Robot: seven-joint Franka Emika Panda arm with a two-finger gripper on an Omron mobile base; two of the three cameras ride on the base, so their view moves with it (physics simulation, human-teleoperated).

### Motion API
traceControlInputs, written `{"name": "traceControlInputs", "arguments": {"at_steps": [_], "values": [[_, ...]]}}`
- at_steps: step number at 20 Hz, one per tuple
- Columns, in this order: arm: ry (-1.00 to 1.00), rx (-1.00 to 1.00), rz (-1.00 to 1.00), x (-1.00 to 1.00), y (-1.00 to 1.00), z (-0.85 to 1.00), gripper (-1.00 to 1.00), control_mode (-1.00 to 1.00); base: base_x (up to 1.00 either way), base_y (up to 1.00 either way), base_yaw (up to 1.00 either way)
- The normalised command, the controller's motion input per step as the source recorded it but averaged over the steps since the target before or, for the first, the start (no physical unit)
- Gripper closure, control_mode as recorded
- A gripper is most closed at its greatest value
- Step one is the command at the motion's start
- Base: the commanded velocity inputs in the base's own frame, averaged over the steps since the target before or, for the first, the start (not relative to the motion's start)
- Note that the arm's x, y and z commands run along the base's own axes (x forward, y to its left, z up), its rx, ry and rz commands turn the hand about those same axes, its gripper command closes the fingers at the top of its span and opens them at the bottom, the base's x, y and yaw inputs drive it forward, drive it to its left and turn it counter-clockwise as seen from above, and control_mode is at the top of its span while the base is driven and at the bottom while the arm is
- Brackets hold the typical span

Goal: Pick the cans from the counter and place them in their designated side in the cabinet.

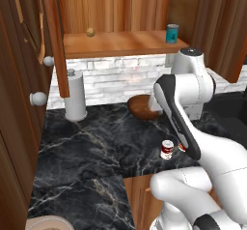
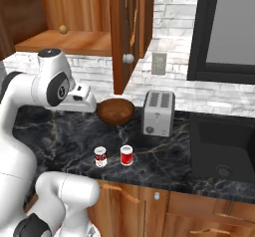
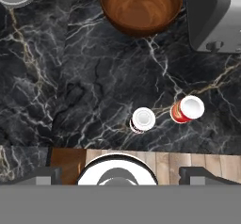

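Two cans stand side by side near the front edge of the black marble counter (image 2: 64,136). The dark red-and-white can (image 2: 100,156) (image 1: 167,149) (image 3: 142,119) is on the left and the brighter red can (image 2: 127,155) (image 3: 187,109) on the right. In the left base view my arm hides most of the brighter can. My gripper (image 3: 120,175) hangs high above them, looking straight down, open, with its dark fingertips (image 3: 47,173) far apart and nothing between them. The reddish-brown cabinet (image 1: 120,43) (image 2: 69,42) stands open above the counter, with a teal can (image 1: 172,33) on its shelf.
A brown bowl (image 2: 115,110) (image 3: 141,6) and a toaster (image 2: 158,112) stand behind the cans. A paper towel holder (image 1: 75,96) is at the back left. The open cabinet door (image 2: 124,32) juts out above the bowl. A sink (image 2: 224,146) lies to the right.
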Motion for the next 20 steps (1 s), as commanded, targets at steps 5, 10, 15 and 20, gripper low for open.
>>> {"name": "traceControlInputs", "arguments": {"at_steps": [5, 10, 15, 20], "values": [[0.0, 0.0, 0.0, -0.04, 0.0, -0.32, -1.0, -1.0, 0.0, 0.0, 0.0], [0.0, 0.0, 0.0, -0.01, -0.07, -0.23, -1.0, -1.0, 0.0, 0.0, 0.0], [0.0, 0.02, 0.0, 0.0, -0.08, -0.15, -1.0, -1.0, 0.0, 0.0, 0.0], [0.0, 0.0, 0.0, 0.0, -0.1, -0.18, -1.0, -1.0, 0.0, 0.0, 0.0]]}}
